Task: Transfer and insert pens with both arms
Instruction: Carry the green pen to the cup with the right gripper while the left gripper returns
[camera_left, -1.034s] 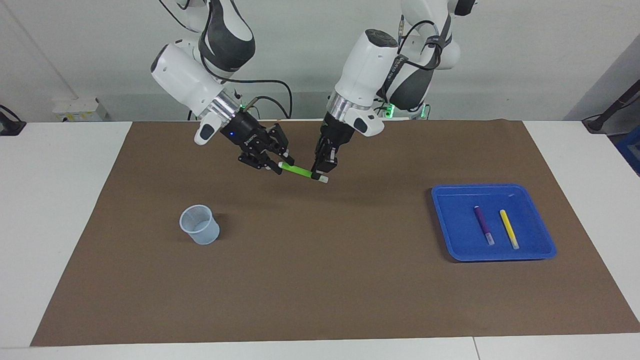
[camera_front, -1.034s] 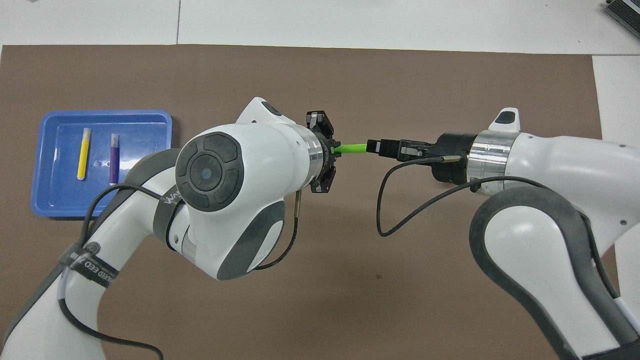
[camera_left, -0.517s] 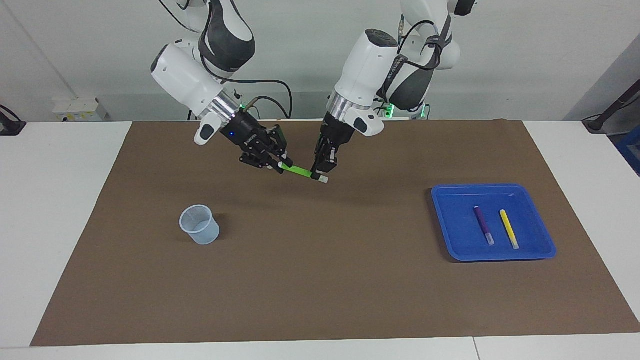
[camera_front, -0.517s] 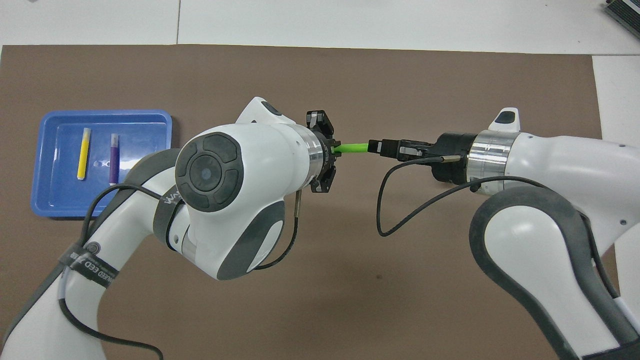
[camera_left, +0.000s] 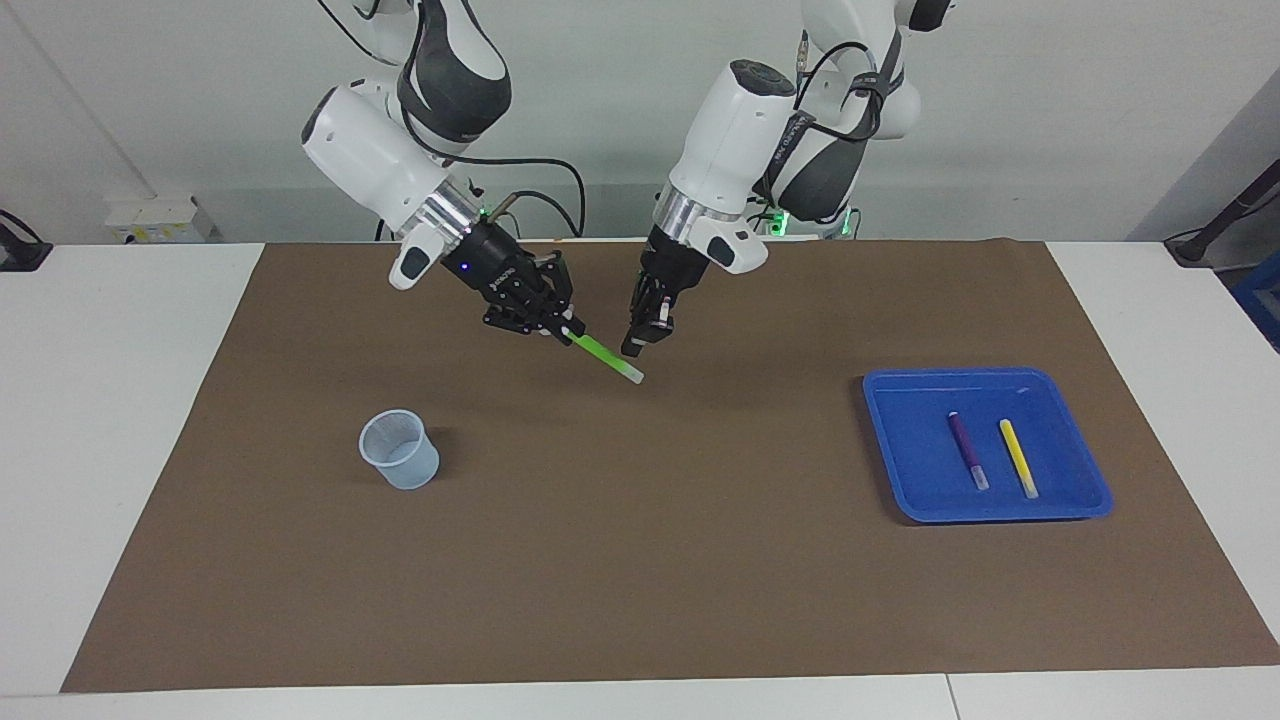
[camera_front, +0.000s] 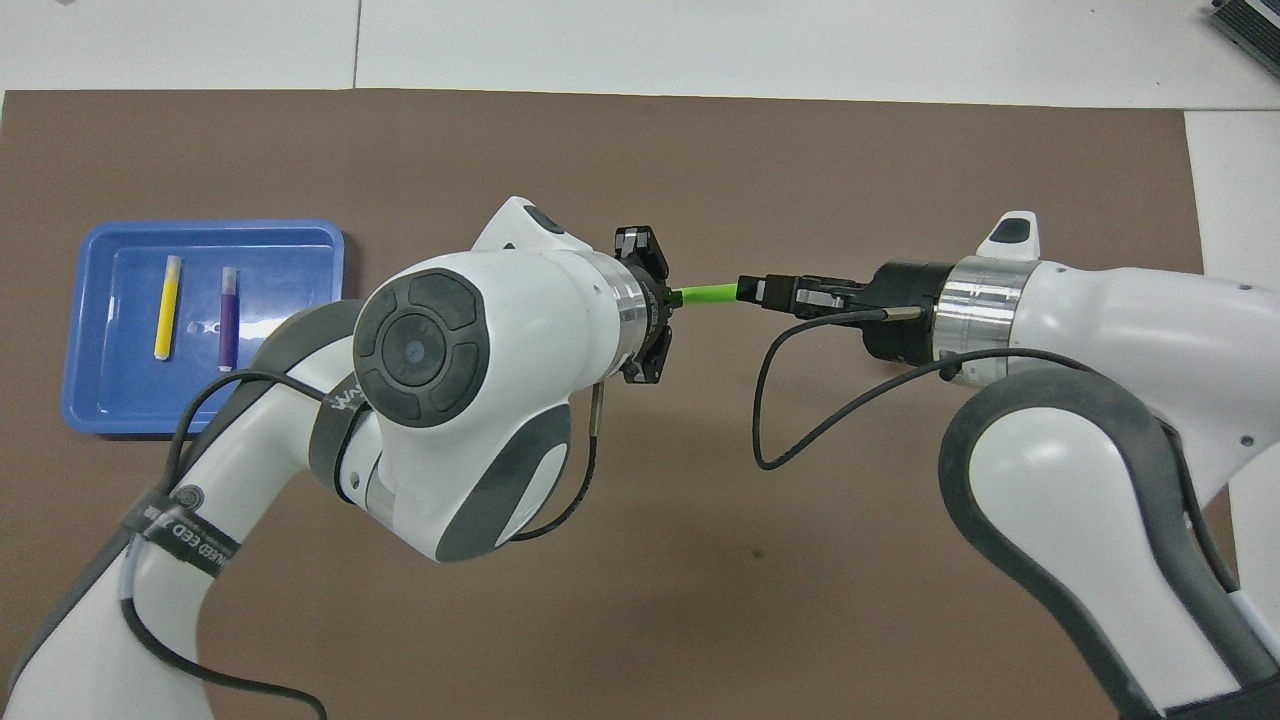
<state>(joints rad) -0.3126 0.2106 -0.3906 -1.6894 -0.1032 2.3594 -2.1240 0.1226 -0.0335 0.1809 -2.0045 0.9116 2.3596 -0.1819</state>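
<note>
Now the right gripper is clamped on the coloured end of the green pen, which slants down and away from it, pale cap end lowest, in the air over the brown mat. The right arm reaches in bent, its wrist tilted toward the middle of the bench. Just beside the pen's free end, the left gripper points steeply down from an arm folded at the elbow; its fingers are shut together and hold nothing.

Only the facing view shows the gap between the left gripper and the pen; in the overhead view the left arm's wrist hides that gripper, and the green pen seems to run straight from it to the right gripper.

Half a second ago the left gripper still gripped the cap end and the pen lay nearly level between the two; since then it has let go and the cap end has dropped.

Farther out, below the right gripper, a pale cup stands upright on the mat. Toward the left arm's end, the blue tray holds the purple pen and yellow pen, side by side and apart.
</note>
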